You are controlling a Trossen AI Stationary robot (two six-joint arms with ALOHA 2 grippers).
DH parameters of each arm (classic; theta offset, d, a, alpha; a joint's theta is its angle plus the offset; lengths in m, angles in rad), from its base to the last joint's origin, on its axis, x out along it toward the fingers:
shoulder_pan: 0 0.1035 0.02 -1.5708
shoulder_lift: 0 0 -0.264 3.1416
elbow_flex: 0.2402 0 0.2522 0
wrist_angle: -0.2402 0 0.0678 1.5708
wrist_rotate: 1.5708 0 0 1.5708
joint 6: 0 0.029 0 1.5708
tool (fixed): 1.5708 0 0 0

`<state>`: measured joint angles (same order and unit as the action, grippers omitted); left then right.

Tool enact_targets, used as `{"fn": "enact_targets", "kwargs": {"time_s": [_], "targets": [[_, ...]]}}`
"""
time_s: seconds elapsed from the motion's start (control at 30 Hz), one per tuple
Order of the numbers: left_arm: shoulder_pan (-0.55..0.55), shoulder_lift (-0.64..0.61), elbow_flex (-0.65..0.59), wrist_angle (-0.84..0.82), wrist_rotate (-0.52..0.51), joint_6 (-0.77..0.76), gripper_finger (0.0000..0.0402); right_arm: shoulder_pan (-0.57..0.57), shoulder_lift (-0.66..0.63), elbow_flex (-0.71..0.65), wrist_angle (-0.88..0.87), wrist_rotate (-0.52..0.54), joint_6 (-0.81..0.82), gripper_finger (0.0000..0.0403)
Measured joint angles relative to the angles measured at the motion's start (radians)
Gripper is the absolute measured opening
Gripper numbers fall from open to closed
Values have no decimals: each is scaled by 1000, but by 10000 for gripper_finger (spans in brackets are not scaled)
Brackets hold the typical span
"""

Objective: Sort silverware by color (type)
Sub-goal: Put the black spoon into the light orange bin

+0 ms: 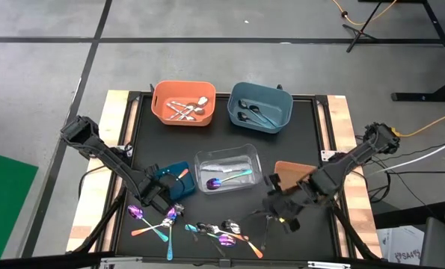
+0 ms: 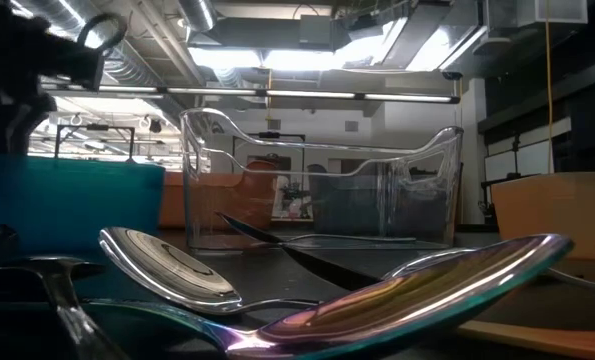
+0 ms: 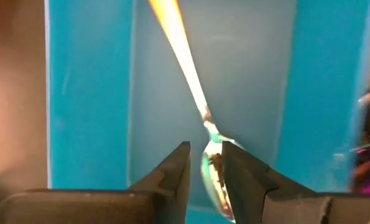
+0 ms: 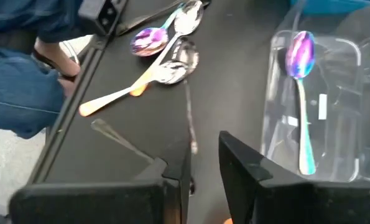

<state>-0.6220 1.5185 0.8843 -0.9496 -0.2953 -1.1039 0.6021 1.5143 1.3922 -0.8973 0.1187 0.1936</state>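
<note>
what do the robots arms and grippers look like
Both arms are dark, slim, jointed links with chunky black wrist blocks. The left gripper and right gripper each carry two flat, matte black, wedge-shaped fingers. Black cabling trails along the left arm.

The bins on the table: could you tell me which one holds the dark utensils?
The blue-grey bin at the far side, beside the orange bin. Its utensils are dark; the orange bin's are silver, the clear bin's iridescent.

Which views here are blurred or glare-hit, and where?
Low view: backlit by ceiling lights, the near iridescent spoon soft, the clear bin sharper. Left wrist view: the orange-handled spoon blurred against the teal bin. Right wrist view: mildly soft. High view: evenly lit.
</note>
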Motion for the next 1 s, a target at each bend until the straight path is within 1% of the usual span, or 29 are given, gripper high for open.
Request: {"fn": "enact_targets", "kwargs": {"time_s": [0.17, 0.4, 0.5, 0.6, 0.73, 0.87, 1.0], "targets": [[0, 0, 49, -12, -40, 16, 85, 68, 0, 0, -15, 29, 125, 72], [0, 0, 106, -27, -61, 16, 85, 132, 0, 0, -28, 27, 335, 72], [0, 0, 138, -26, -77, 17, 85, 154, 0, 0, -27, -3, 420, 72], [0, 0, 173, -26, -124, 17, 85, 171, 0, 0, -26, -53, 514, 72], [0, 0, 211, -26, -171, 18, 85, 180, 0, 0, -27, -87, 711, 72], [0, 0, 220, -25, -190, 18, 85, 179, 0, 0, -28, -85, 924, 72], [0, 0, 220, -26, -196, 17, 85, 176, 0, 0, -50, -86, 1081, 72]]}}
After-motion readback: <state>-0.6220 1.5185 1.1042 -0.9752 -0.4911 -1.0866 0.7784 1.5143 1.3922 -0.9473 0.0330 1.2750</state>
